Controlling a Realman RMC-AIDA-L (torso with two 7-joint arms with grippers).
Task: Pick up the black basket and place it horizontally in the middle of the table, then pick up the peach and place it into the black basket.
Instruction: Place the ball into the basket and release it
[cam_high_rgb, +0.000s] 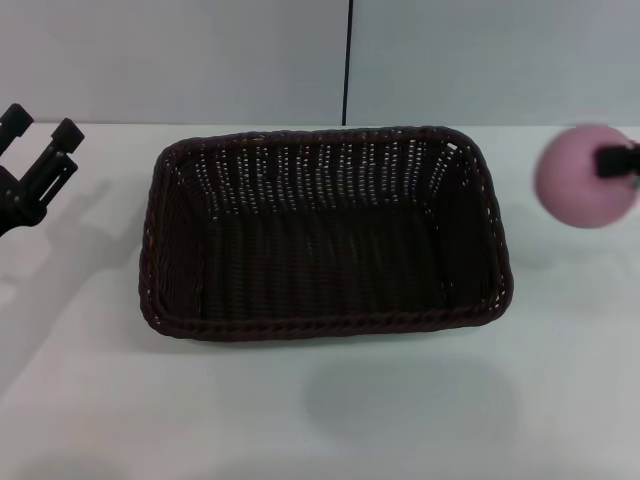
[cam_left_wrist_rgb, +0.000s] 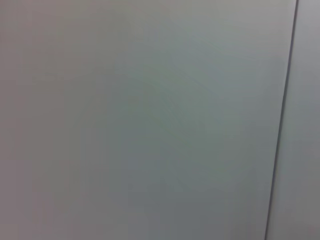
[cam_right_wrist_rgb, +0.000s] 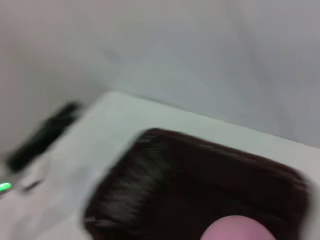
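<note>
- Pale grey wall panels with one dark vertical seam close off the back of the scene, and a broad white surface fills everything in front of them.
- On it, the black basket lies with its long side across the head view, roughly central, mouth up and nothing inside; that reads as the first half of the task already done, leaving an open target for the fruit.
- At the head view's right edge the peach is raised clear of the surface, beside and just apart from the basket's right end.
- A dark part of the right gripper presses against the peach's outer side, so the gripper seems to be pinching it, though only one finger shows.
- From the right wrist view the peach sits close to the lens with the basket spread beyond it, which suits a carry toward the opening.
- The left gripper hangs at the far left, fingers spread and holding nothing, well apart from the basket; probably kept out of the way.
- Its wrist camera sees only the wall.
- Judged next: move the peach over the basket's middle before letting go.
</note>
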